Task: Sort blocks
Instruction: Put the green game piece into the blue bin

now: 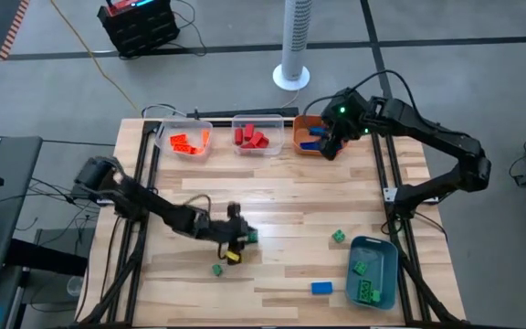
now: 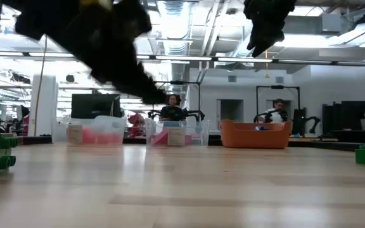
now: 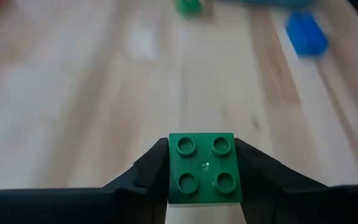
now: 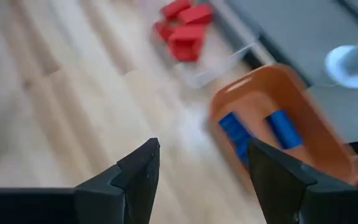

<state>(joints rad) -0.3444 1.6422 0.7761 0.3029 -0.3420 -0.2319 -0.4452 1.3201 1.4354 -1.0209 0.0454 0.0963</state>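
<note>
Left gripper (image 3: 204, 171) clamps a green block (image 3: 203, 168) at lower centre of the high view, studs facing the wrist camera. Blue-grey bin (image 1: 386, 251) with other green blocks (image 1: 365, 291) lies to its right, lower right of frame. Right gripper (image 4: 201, 165), fingers apart and empty, hovers by the orange bin (image 1: 303, 126), upper centre.
</note>
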